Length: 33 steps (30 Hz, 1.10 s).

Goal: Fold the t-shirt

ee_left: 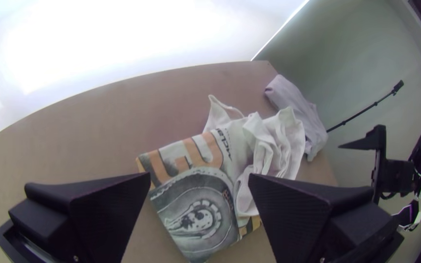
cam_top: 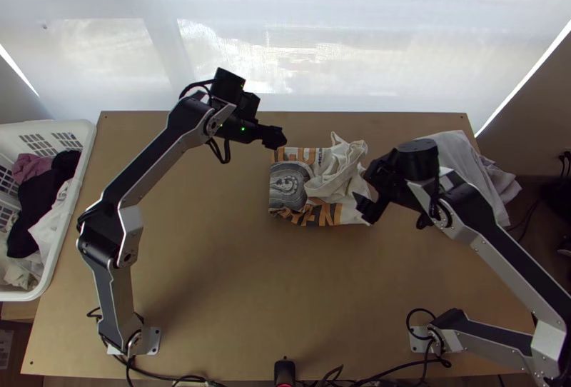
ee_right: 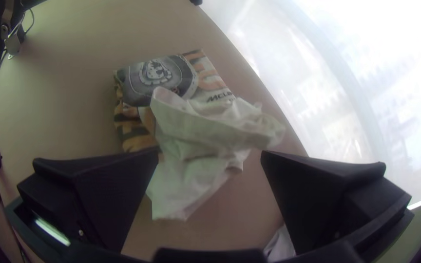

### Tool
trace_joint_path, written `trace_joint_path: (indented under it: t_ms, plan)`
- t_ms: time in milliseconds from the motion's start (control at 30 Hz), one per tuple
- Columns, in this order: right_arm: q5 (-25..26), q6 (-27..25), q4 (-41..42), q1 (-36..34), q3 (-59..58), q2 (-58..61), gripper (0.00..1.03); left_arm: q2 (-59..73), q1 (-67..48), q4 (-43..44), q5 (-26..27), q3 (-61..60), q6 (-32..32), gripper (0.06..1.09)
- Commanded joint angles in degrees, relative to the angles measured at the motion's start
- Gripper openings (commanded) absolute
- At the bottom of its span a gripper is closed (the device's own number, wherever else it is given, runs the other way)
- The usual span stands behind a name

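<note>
In the top view the white t-shirt (cam_top: 290, 181) with a grey and orange print lies near the table's middle, its printed part flat with straight edges, its plain white part bunched on top toward the right. My left gripper (cam_top: 275, 137) hovers at its far left corner; in the left wrist view that gripper (ee_left: 198, 182) stands open over the t-shirt (ee_left: 196, 214). At the shirt's right side is my right gripper (cam_top: 362, 191). The right wrist view has this gripper (ee_right: 210, 156) open, nothing between its fingers, above the t-shirt's bunched part (ee_right: 196, 131).
Another pale cloth (cam_top: 457, 158) lies at the table's far right corner. A white laundry basket (cam_top: 84, 146) with clothes stands at the left edge. Bare tabletop (cam_top: 264, 280) stretches between the shirt and the near edge, where cables run.
</note>
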Motion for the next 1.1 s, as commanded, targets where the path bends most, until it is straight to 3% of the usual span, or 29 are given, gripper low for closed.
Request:
trace_joint_path:
  t_ms: [0, 300, 533, 1067]
  plan:
    - [0.0, 0.0, 9.5, 7.5, 6.1, 14.2, 0.98, -5.2, 1.9, -0.2, 0.0, -12.8, 2.9, 1.03]
    - [-0.9, 0.1, 17.2, 12.5, 12.9, 30.7, 0.98, -1.9, -2.2, 1.5, -1.1, -16.0, 3.1, 1.03]
    - [-1.5, -0.3, 19.3, 10.0, 12.3, 38.7, 0.98, 1.0, -3.6, 1.5, -2.6, -16.0, 3.8, 1.03]
    - [-3.9, -1.9, 18.5, -3.2, -3.8, 20.8, 0.98, 4.7, -4.7, 1.5, -3.3, -15.8, 5.3, 1.03]
